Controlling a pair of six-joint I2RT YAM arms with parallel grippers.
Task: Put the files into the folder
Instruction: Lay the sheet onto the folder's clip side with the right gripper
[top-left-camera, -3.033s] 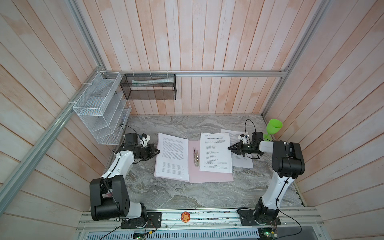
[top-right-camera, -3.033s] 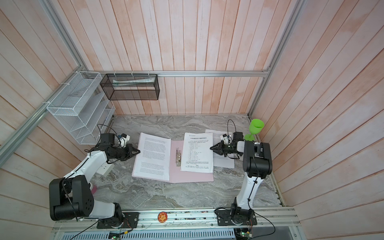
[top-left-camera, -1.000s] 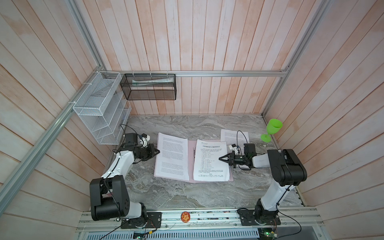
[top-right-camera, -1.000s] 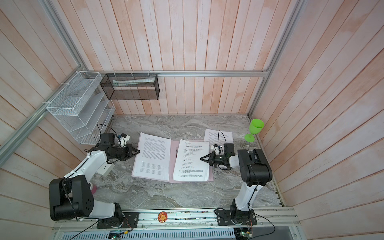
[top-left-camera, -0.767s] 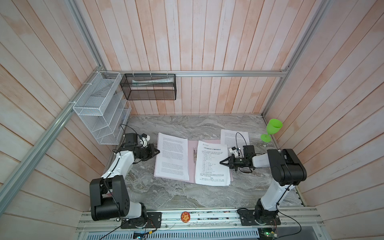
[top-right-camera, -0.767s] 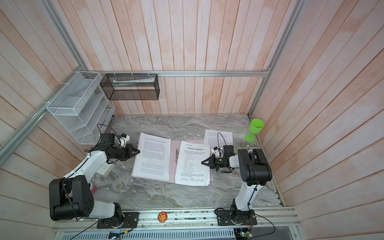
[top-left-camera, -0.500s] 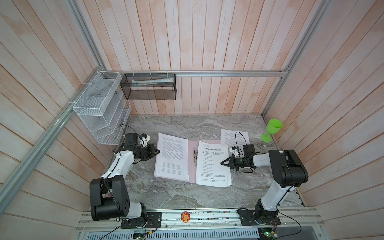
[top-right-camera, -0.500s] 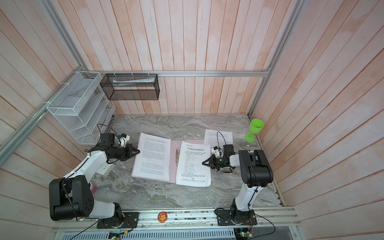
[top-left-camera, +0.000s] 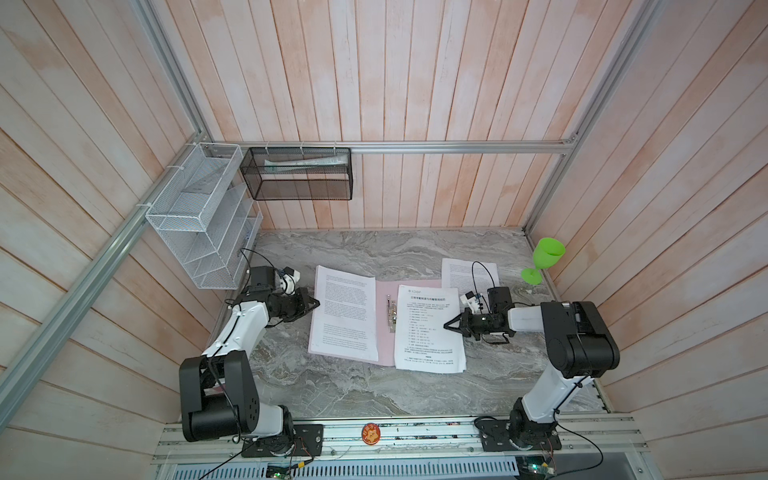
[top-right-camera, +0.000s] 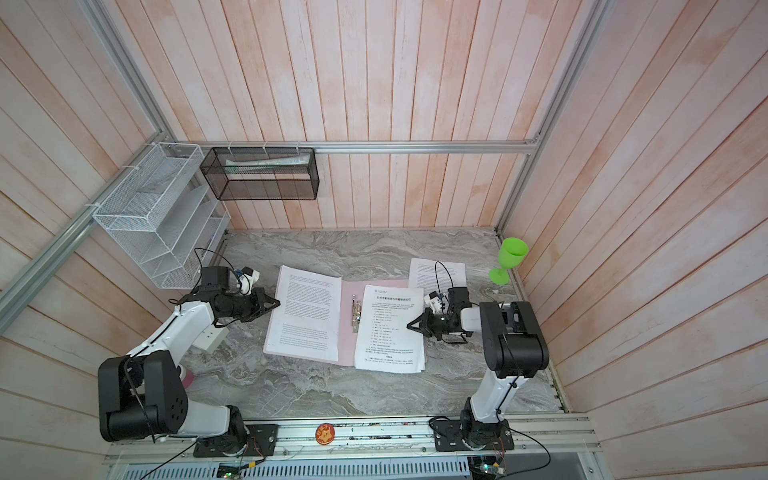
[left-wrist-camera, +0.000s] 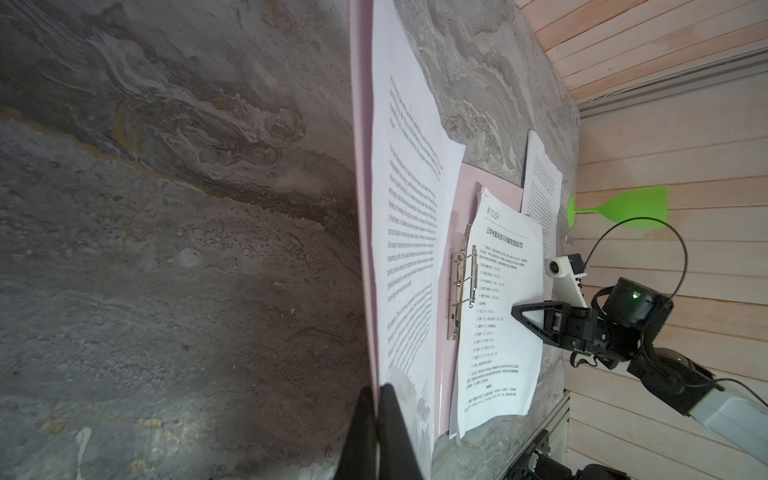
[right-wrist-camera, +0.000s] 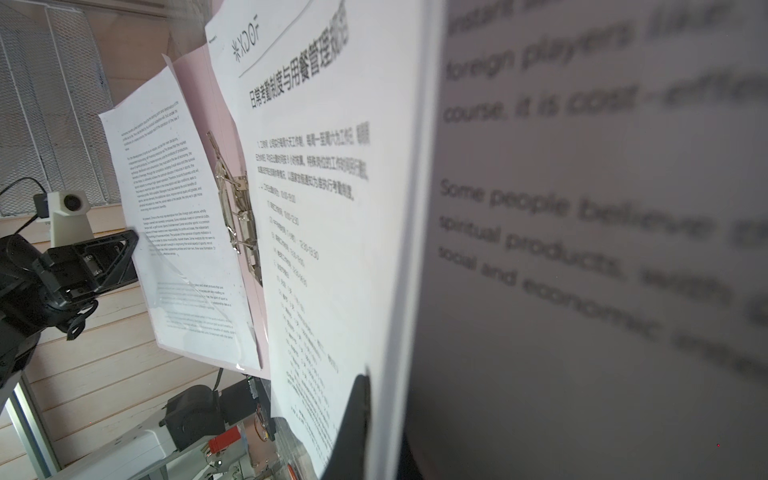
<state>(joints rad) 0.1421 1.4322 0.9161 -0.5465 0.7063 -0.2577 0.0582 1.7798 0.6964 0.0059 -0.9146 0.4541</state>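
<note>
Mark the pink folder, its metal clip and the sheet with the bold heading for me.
pink folder (top-left-camera: 384, 349), in a top view, bare strip of its inside below the clip.
metal clip (top-left-camera: 390, 313), in a top view, middle of the silver bar.
headed sheet (top-left-camera: 428, 332), in a top view, centre of the printed page.

Folder (top-left-camera: 385, 348) plain pale pink; clip (top-left-camera: 390, 314) on its spine silver; files (top-left-camera: 428, 332) white with black print, one sheet with a bold black heading. Desk (top-left-camera: 374, 395) grey marble pattern with lighter veins; walls (top-left-camera: 395, 83) whitewashed pinkish wood planks; arms (top-left-camera: 239, 328) white shells, black joints. Goblet (top-left-camera: 547, 254) bright green; wire rack (top-left-camera: 195, 226) white mesh; mesh basket (top-left-camera: 299, 179) black; round badge (top-left-camera: 371, 433) on front rail orange.
</note>
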